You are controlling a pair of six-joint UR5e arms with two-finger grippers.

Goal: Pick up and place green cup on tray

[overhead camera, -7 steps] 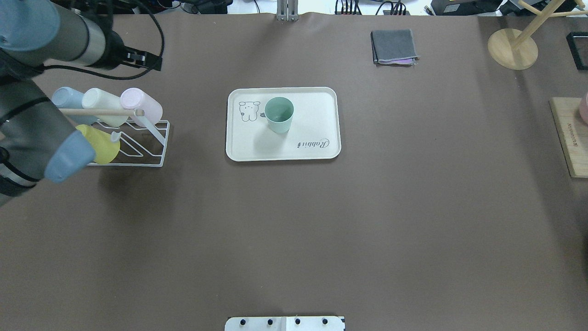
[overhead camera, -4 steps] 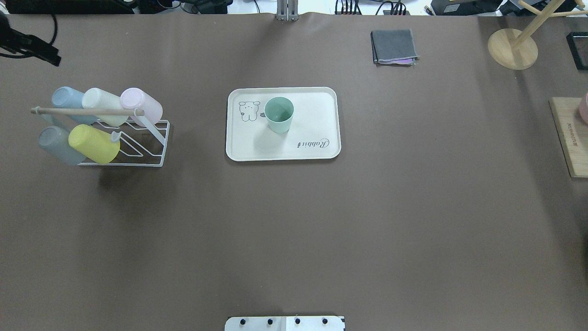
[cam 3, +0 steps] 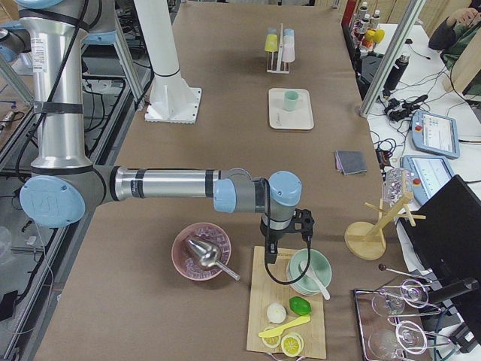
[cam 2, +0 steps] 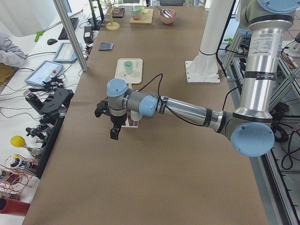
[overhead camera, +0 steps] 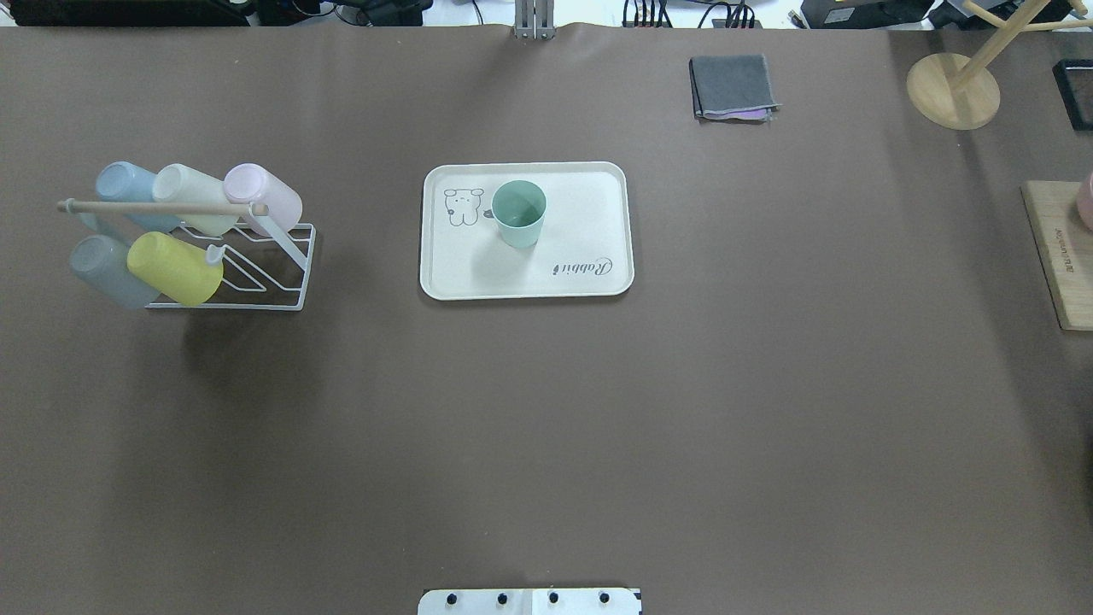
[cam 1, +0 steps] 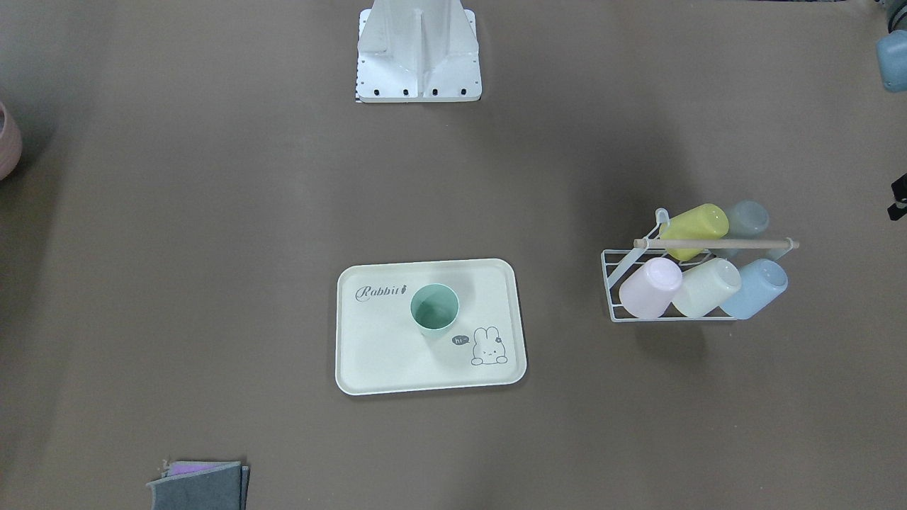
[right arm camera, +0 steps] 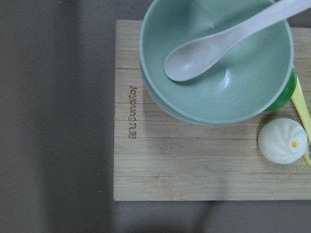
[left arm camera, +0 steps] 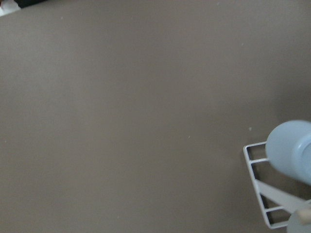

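Observation:
The green cup (overhead camera: 518,213) stands upright on the cream tray (overhead camera: 581,282), near the bunny drawing. It also shows in the front view (cam 1: 434,309) on the tray (cam 1: 397,368), in the left side view (cam 2: 128,67) and in the right side view (cam 3: 290,100). My left gripper (cam 2: 114,132) hangs over the table by the cup rack, far from the tray; I cannot tell whether it is open or shut. My right gripper (cam 3: 272,248) hovers over a wooden board at the other end of the table; I cannot tell its state either. Neither wrist view shows fingers.
A white wire rack (overhead camera: 282,278) with several pastel cups stands left of the tray. A folded grey cloth (overhead camera: 733,87), a wooden stand (overhead camera: 952,90) and a wooden board (overhead camera: 1059,256) lie to the right. The board carries a teal bowl with a spoon (right arm camera: 216,63).
My left arm has drawn back out of the overhead view to the left, uncovering the rack. The green cup and the tray have not moved.

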